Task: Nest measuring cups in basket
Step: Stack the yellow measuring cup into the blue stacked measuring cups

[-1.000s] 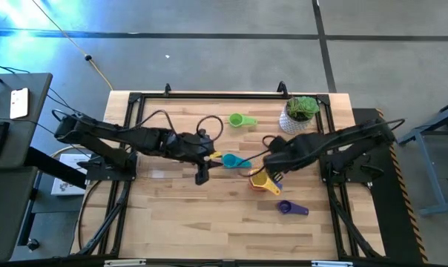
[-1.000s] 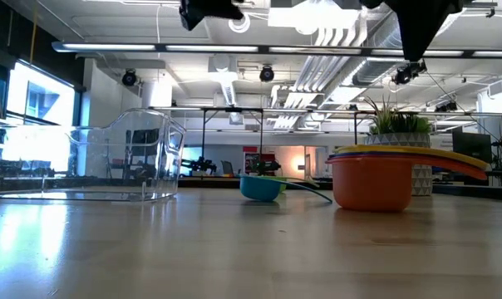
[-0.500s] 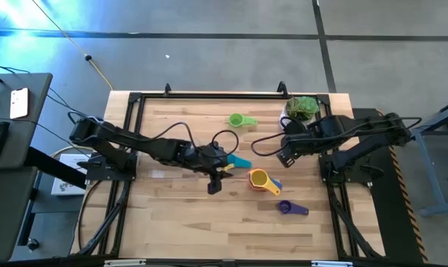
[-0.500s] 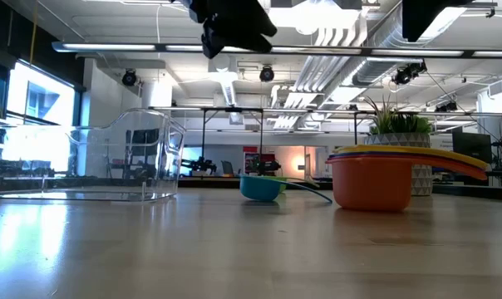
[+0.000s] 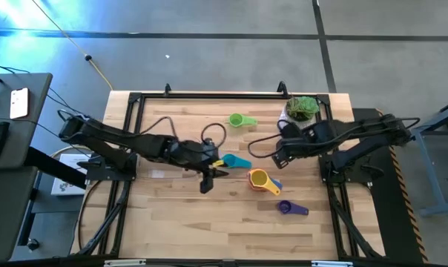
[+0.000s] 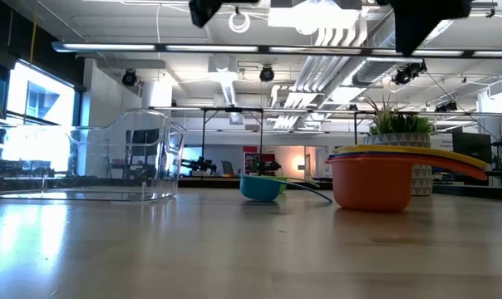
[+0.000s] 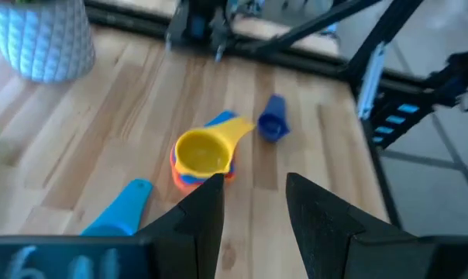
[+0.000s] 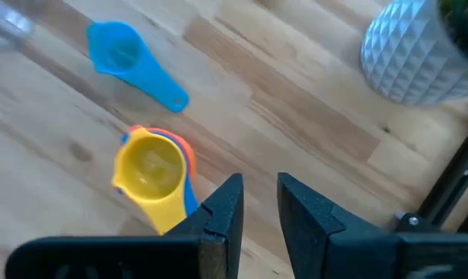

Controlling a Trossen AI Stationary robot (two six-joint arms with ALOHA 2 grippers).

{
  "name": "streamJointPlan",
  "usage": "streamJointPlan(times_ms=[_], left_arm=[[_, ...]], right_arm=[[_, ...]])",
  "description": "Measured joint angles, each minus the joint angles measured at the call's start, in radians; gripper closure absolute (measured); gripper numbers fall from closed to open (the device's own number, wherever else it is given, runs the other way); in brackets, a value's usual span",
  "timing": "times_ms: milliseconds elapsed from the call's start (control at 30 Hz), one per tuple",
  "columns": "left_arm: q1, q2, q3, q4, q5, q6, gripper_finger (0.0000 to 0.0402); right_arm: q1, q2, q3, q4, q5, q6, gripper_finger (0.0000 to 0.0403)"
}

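Yellow measuring cup (image 5: 259, 178) nested atop the orange stack, mid-counter (image 5: 172, 215); cyan cup (image 5: 235, 161) beside it, purple cup (image 5: 287, 208) and green cup (image 5: 237, 119) apart. My left end effector (image 5: 207, 180) hovers spread and empty; my right end effector (image 5: 278, 156) hovers narrowly parted, empty. Clear basket (image 6: 118, 166) stands empty.

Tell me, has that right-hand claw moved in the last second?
Yes. The right gripper was over the stacked cups a second ago; in the high view it has pulled back toward the white plant pot, empty.
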Motion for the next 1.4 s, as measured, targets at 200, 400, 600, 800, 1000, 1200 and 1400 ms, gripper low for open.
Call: streamJointPlan(times_ms=[200, 400, 600, 800, 1000, 1200, 1400], left_arm=[[-0.01, -0.097, 0.001, -0.015, -0.001, 0.014, 0.0271], [-0.01, -0.168, 0.001, -0.072, -0.046, 0.048, 0.0271], [-0.01, -0.197, 0.001, -0.129, -0.089, 0.064, 0.0271], [-0.01, -0.197, 0.001, -0.185, -0.102, 0.064, 0.0271], [-0.01, -0.196, 0.001, -0.203, -0.105, 0.064, 0.0271], [-0.01, -0.196, 0.001, -0.217, -0.125, 0.064, 0.0271], [-0.01, -0.197, 0.001, -0.242, -0.125, 0.064, 0.0271]], right_arm=[[-0.007, 0.001, -0.203, 0.185, -0.028, 0.026, 0.033], [-0.014, 0.001, -0.379, 0.421, -0.072, 0.025, 0.033], [-0.014, 0.001, -0.505, 0.576, -0.077, 0.026, 0.033], [-0.014, 0.001, -0.617, 0.755, -0.098, 0.045, 0.033], [-0.011, 0.006, -0.69, 0.873, -0.135, 0.101, 0.033], [0.003, 0.073, -0.699, 0.977, -0.187, 0.125, 0.033], [0.02, 0.135, -0.668, 1.036, -0.211, 0.161, 0.033]])
